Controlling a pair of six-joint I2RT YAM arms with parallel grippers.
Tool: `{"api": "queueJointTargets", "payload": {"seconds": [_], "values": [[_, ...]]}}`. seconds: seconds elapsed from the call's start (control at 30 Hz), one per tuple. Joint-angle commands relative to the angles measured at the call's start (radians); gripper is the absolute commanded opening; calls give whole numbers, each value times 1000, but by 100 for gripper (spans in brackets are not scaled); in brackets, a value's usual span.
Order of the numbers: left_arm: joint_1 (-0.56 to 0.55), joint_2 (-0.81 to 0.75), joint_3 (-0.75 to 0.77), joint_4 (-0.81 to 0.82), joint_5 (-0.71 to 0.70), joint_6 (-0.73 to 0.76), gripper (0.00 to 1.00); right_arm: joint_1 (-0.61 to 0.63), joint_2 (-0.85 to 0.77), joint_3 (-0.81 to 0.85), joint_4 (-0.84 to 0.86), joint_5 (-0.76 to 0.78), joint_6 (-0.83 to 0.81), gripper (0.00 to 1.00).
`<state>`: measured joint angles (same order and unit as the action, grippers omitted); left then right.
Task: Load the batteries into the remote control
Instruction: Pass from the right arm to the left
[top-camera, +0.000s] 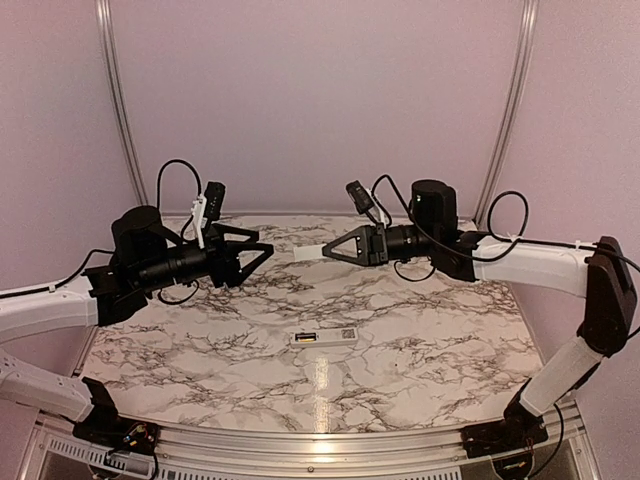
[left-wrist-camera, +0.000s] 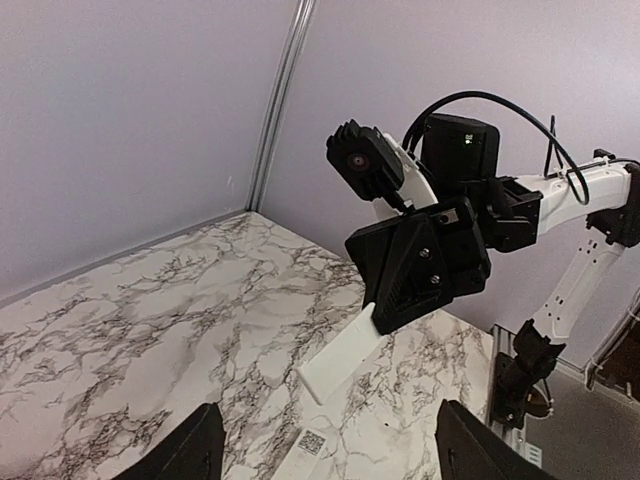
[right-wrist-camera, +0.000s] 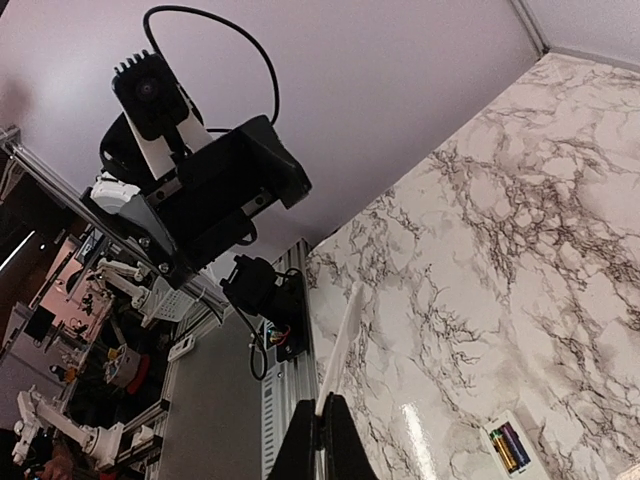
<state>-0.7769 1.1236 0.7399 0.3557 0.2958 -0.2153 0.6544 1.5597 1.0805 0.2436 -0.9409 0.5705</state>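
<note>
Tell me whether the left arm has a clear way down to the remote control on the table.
Probably yes. The left pincer hangs open above the table, nothing lies between it and the remote control, and the right pincer, shut on the cover plate, is raised clear of it.

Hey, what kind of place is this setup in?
Most likely a robotics lab test cell: a marble-patterned table closed in by plain lilac walls on metal posts, left arm and right arm bolted at its edge, and more robot rigs in the room beyond.
</note>
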Motion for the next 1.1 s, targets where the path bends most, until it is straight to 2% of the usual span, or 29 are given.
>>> {"api": "queueJointTargets", "payload": {"seconds": [0.0,0.13,0.17,0.33,0.8,0.87,1.07], "values": [[28,75,0,185,250,-267,70,-1,-25,-20,177,-45,73,0],[43,147,11,318,352,-393,46,1,-26,-46,285,-76,132,0],[44,161,14,341,364,-409,44,2,-25,-53,309,-85,148,0],[44,205,29,388,373,-454,36,10,-26,-60,339,-97,172,0],[45,255,66,328,324,-443,34,48,-11,-54,396,-126,204,0],[45,261,69,353,340,-452,30,52,-6,-49,395,-129,205,0],[46,268,64,414,384,-484,6,52,-7,-49,396,-124,203,0]]}}
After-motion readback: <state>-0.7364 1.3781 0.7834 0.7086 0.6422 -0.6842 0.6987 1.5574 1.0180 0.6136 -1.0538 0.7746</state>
